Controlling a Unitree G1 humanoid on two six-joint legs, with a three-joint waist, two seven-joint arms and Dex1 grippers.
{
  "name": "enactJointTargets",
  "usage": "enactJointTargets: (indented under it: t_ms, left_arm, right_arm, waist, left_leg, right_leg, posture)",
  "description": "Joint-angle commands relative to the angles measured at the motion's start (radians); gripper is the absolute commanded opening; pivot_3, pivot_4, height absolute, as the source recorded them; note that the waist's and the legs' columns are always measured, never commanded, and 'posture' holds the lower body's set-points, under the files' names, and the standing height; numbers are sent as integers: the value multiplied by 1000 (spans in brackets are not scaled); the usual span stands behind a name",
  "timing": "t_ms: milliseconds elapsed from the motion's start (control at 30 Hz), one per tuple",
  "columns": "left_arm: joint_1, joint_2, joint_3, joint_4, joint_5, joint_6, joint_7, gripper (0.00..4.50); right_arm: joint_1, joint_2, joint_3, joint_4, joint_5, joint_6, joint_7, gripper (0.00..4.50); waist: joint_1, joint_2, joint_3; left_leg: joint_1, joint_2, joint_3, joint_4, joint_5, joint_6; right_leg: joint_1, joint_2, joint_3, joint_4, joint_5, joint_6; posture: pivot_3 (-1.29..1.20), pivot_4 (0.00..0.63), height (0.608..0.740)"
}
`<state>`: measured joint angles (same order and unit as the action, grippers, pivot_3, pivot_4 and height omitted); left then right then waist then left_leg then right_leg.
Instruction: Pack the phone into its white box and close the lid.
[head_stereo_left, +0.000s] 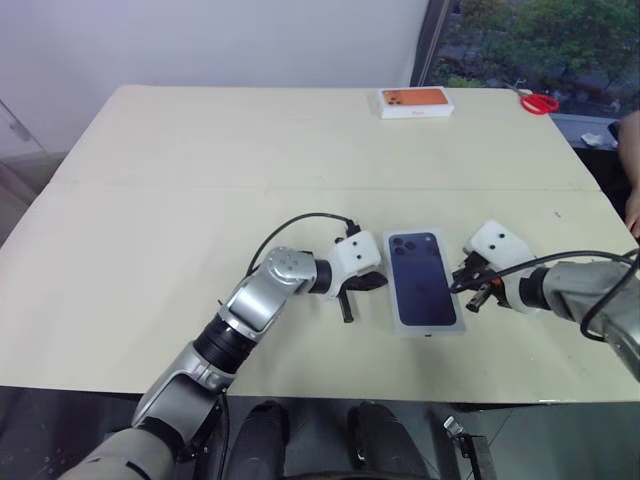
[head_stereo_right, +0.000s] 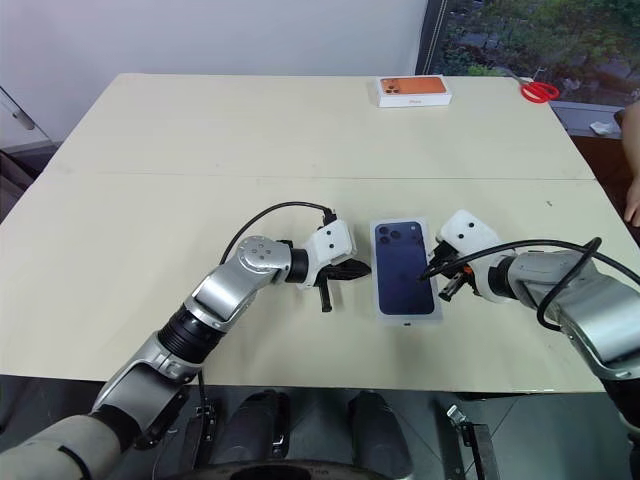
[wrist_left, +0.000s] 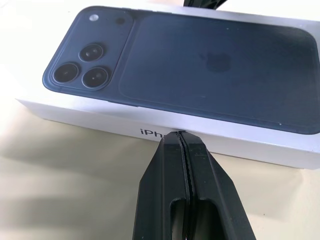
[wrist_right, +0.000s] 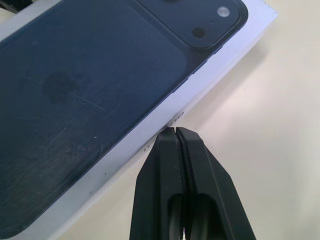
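The left gripper (wrist_left: 181, 136) has its two black fingers pressed flat together, holding nothing, with the joined tips set against the long white side wall of the lid (head_stereo_left: 425, 279), right at the printed lettering. That arm reaches in from the near-left, forearm angled across the table (head_stereo_left: 200, 180), wrist bent so the fingers point toward the robot's right and slightly downward.

The right gripper (wrist_right: 174, 131) is likewise shut tight and empty, its tips at the opposite long side wall of the lid (touching or a hair off, the wrist view does not settle it). The right forearm comes in from the right edge, fingers aimed left and down.

Between the two grippers the lid sits closed on the table near the front edge, its printed dark blue phone picture facing up, camera cluster at the far-left corner. The phone itself and the tray of its white box are hidden beneath the lid.

Well apart, at the far edge, lie an orange-topped box (head_stereo_left: 415, 101) and red-handled scissors (head_stereo_left: 538, 102).
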<state>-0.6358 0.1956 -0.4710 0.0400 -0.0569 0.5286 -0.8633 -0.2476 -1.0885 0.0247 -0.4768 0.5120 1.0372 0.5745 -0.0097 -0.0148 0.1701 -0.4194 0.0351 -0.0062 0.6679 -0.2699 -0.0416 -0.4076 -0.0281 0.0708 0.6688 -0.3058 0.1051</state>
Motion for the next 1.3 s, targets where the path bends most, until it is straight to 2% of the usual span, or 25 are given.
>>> enactJointTargets:
  t_ms: [33,633,833,933,1067,1300]
  left_arm:
    - [-8,-23,18,-25,-23,-29,3,0]
    - [-5,-1,19,-12,-3,-35,-8,0]
    - [-41,12,138,-24,-81,-13,-8,0]
    - [-74,6,156,-1,-89,-8,1,0]
    - [-162,-49,136,118,-47,-43,44,0]
    - [-277,-143,65,366,37,-41,85,0]
  right_arm:
    - [2,13,-31,-35,-13,-18,15,35]
    - [26,30,-21,-42,-84,-16,30,35]
    - [69,-32,-159,-32,-97,-74,89,35]
    - [112,-46,-236,-56,-72,-99,149,35]
    - [228,-25,-392,-146,37,-79,269,35]
    - [361,12,-367,-256,72,-45,250,35]
  waist:
    - [0,0,0]
    - [-1,0,0]
    - [0,0,0]
    - [3,0,0]
    - [18,0,0]
    - [19,0,0]
  left_leg:
    - [0,0,0,0,0,0]
    - [0,0,0,0,0,0]
    - [0,0,0,0,0,0]
    - [0,0,0,0,0,0]
    - [2,-1,-1,1,0,0]
    - [3,-2,-1,1,0,0]
  right_leg:
    - [0,0,0,0,0,0]
    - [0,0,0,0,0,0]
    - [0,0,0,1,0,0]
    - [0,0,0,1,0,0]
    - [2,0,-1,0,0,0]
    - [4,0,0,0,0,0]
  posture:
    - [0,150,726]
    - [0,150,726]
    - [0,150,726]
    - [0,150,726]
    - [0,150,726]
    - [0,150,726]
